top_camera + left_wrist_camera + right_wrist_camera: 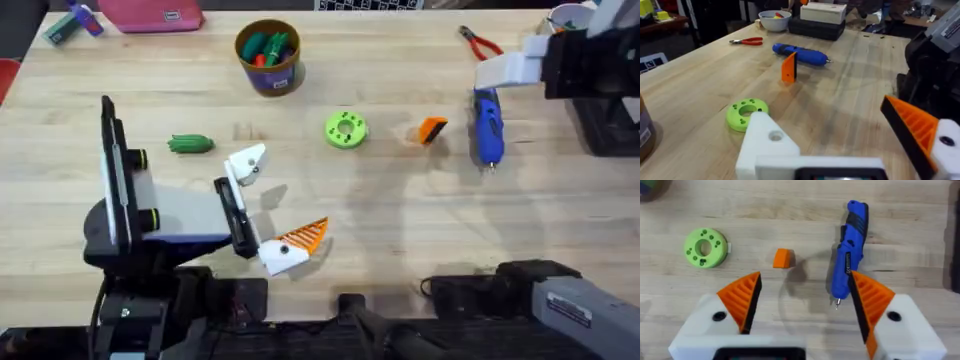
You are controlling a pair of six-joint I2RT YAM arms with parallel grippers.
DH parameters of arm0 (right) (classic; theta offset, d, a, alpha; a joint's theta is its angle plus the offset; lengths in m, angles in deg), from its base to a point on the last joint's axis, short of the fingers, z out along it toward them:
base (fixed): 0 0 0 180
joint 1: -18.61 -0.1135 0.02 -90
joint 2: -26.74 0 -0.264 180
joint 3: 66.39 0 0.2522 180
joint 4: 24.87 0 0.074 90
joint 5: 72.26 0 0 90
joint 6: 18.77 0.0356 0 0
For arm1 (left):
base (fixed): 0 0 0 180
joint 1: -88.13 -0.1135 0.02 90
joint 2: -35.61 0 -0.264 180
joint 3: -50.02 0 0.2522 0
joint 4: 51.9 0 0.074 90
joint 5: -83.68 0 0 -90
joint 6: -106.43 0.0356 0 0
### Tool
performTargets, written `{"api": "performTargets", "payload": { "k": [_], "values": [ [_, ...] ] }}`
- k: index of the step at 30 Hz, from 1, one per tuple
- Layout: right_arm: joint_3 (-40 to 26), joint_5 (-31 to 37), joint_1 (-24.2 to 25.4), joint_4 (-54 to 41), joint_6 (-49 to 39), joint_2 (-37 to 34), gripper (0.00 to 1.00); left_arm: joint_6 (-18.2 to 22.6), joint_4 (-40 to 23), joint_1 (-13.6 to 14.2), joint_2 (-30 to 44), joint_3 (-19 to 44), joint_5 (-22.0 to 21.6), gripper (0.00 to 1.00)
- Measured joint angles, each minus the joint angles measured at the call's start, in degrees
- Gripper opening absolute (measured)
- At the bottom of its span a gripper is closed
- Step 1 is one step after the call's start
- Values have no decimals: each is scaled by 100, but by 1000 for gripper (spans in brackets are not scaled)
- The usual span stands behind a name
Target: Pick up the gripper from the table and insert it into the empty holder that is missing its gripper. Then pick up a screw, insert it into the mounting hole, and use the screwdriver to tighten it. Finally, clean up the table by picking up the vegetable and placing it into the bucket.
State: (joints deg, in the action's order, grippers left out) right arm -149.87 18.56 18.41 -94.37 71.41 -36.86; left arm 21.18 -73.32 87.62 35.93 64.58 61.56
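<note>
The open right tool [802,305] hovers with the screwdriver [782,258] just beyond its fingers.

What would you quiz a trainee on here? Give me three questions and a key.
1. True or false: the vegetable lies in the bucket.
2. What lies between the disc and the screwdriver? A pliers, B the orange gripper, C a bowl.
3. Fill in: the right gripper is ____ (open or shut).
Key: 1 false; 2 B; 3 open.
</note>
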Motion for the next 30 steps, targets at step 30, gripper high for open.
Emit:
{"api": "performTargets", "payload": {
  "k": [30],
  "values": [
    [0, 0, 2, -1, 0, -1, 993, 39, 79, 0, 0, 0, -414, 985]
  ]
}}
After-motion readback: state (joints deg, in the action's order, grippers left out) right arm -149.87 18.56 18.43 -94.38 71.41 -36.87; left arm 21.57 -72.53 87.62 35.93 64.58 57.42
